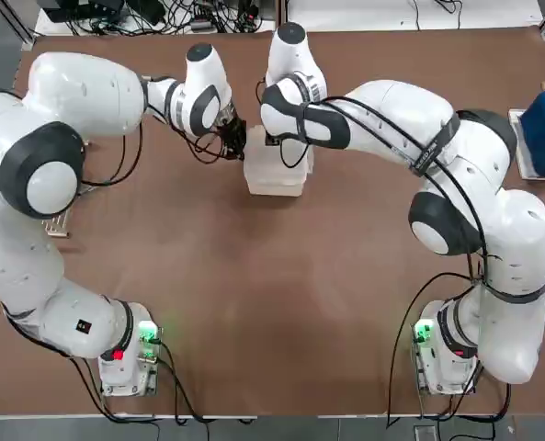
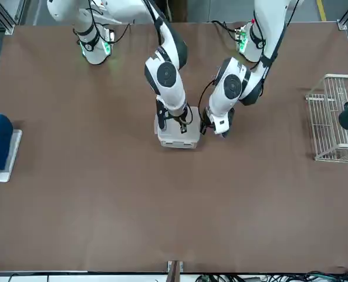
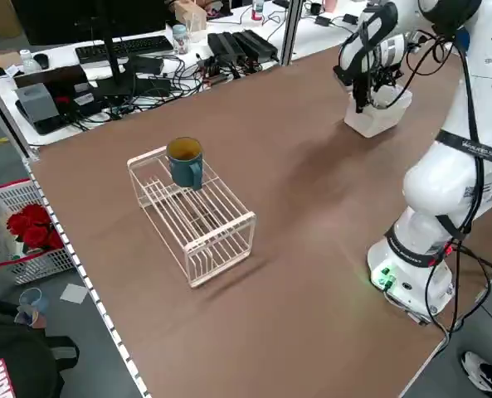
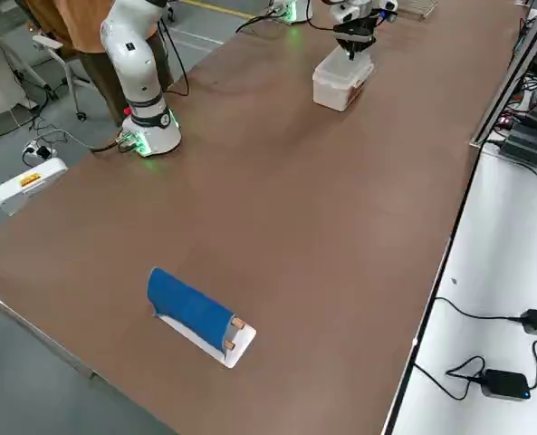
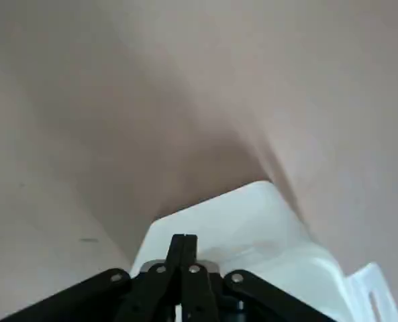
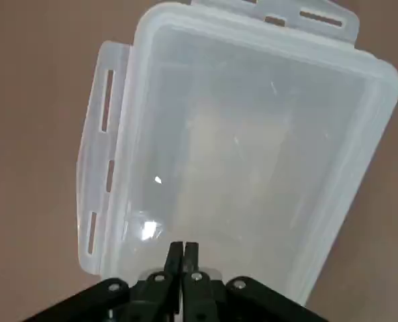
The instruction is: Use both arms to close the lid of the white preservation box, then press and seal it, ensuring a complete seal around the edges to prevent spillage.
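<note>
The small translucent white plastic preservation box [image 1: 274,172] with rounded corners stands on the brown table [image 1: 281,294], toward its far side and about in the middle between left and right. Its white rounded-rectangle plastic lid [image 6: 252,154] lies flat on top of the box, and the flat clip tabs [image 6: 101,168] with narrow slots stick out from the rim on two sides. The right gripper [image 6: 182,258] points down on the lid, near one short end of it, and its two dark fingers are pressed together with nothing between them. The left gripper [image 1: 234,140] is at the left side of the box, just beside its far left corner; its fingers are also clenched together and empty, and the tips are near the rim of the box, but I cannot tell if they touch it. Well apart from the box, near the left edge of the table, a white wire rack [image 3: 192,215] lies with a dark teal mug [image 3: 185,161] on it. Near the right edge of the table a blue rolled cloth [image 4: 191,308] rests on a flat white tray [image 4: 215,343].
</note>
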`<control>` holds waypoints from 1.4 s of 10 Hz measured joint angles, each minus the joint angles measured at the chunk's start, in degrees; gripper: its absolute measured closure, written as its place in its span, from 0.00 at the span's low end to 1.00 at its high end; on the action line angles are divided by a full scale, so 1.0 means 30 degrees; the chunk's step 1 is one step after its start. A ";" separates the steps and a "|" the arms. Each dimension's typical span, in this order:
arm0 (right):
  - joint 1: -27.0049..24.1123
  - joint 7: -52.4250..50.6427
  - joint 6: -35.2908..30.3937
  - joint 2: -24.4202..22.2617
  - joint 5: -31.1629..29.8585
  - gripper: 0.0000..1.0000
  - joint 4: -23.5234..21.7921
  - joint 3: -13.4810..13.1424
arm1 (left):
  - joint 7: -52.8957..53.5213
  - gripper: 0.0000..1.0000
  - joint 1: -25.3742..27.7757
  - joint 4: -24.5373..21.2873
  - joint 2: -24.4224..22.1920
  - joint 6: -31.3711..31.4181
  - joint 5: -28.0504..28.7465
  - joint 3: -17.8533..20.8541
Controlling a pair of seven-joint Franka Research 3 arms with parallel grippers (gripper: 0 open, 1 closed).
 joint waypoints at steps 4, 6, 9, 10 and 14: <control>0.0000 0.0002 0.0014 0.0003 0.0001 0.94 0.0014 -0.0002 | -0.0009 0.99 0.0183 0.0244 -0.1696 -0.2934 0.1680 -0.0259; -0.0003 0.0002 0.0010 -0.0014 0.0001 0.94 0.0082 -0.0029 | -0.0032 0.99 0.0678 0.0670 -0.1952 -0.3232 0.1769 -0.0256; -0.0171 -0.0003 -0.1393 -0.0980 0.0009 0.94 0.0476 -0.0294 | 0.0047 0.99 0.1077 0.1997 -0.1983 -0.3460 0.1953 -0.0258; -0.0367 -0.0144 -0.2337 -0.1617 0.0004 0.94 0.0492 -0.0332 | 0.0120 0.99 0.1070 0.2336 -0.1966 -0.3495 0.1970 -0.0281; -0.2013 -0.7286 -0.6797 -0.3281 -0.0042 0.94 -0.0703 -0.1284 | 0.0232 0.99 0.0285 0.4251 -0.0658 -0.3518 0.1971 -0.0479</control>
